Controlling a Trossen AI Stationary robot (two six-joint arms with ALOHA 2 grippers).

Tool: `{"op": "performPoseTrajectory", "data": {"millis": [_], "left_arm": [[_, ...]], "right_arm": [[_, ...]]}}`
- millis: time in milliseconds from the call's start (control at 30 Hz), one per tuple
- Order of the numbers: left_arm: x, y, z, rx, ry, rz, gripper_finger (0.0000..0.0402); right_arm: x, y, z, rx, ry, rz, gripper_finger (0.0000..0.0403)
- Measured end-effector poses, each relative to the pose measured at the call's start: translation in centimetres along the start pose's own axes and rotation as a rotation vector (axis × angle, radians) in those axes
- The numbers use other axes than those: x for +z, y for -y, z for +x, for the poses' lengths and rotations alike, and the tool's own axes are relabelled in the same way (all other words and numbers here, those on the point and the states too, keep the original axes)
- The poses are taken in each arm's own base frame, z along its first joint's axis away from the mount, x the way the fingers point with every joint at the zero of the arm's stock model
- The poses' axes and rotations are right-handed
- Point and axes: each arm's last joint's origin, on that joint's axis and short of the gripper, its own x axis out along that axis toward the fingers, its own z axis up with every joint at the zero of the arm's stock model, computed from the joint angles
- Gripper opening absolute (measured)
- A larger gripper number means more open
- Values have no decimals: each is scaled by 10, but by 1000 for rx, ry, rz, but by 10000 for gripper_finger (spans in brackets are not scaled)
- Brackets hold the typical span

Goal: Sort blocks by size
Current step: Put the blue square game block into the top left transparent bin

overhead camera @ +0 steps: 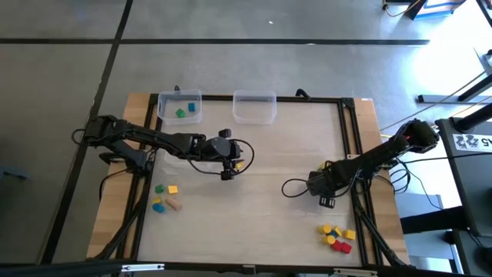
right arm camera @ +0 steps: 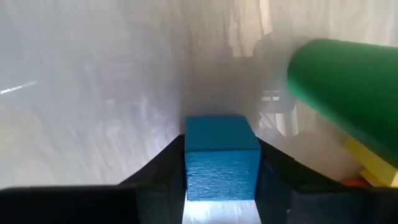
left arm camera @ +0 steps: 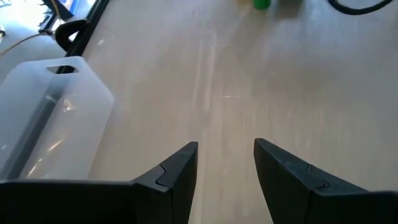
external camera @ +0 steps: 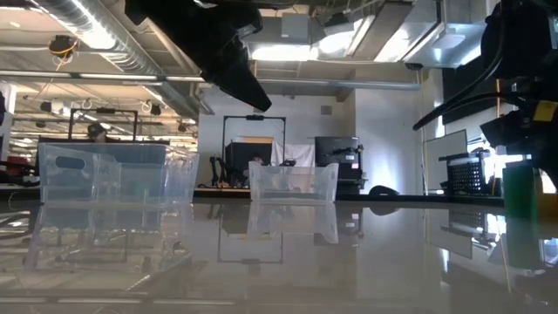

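My right gripper [overhead camera: 326, 198] is low at the table's right side, shut on a blue block [right arm camera: 222, 155]. A green cylinder [right arm camera: 348, 93] and a yellow block [right arm camera: 373, 165] lie right beside it; the cylinder also shows in the low view [external camera: 521, 205]. My left gripper [overhead camera: 231, 165] hovers over the middle of the table, open and empty [left arm camera: 226, 149]. Loose blocks lie in a cluster at the near left [overhead camera: 165, 198] and another at the near right [overhead camera: 337, 236]. A green and a blue block lie in the far left clear bin [overhead camera: 180, 106]. My right gripper pinches the blue block by two opposite sides [right arm camera: 186, 163] between its two fingers. The block's top face and far end show past the fingertips. Whether the block rests on the table or is lifted, I cannot tell.
A second clear bin [overhead camera: 254, 106] stands at the far edge, right of the first; it also shows in the left wrist view [left arm camera: 50, 112]. A black cable [overhead camera: 296, 185] loops out from my right arm, left of its gripper. A raised black frame [overhead camera: 344, 131] borders the table.
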Motion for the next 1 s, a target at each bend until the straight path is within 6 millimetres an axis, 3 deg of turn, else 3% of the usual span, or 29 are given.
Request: {"op": "performPoseTrajectory", "data": {"millis": [267,567,833,1000], "left_arm": [[3,18,-9,-47,22,4,155],[4,27,-42,-92,23,-20,155],[7,24,-62,-102,60,-49,155],[11,17,-72,-72,99,-64,155]], "right_arm": [[9,-8,-19,16,28,-55,147],[32,-26,-64,105,186,-217,150],[45,-28,-87,-62,368,-335,144],[58,-15,-90,-184,446,-340,145]]}}
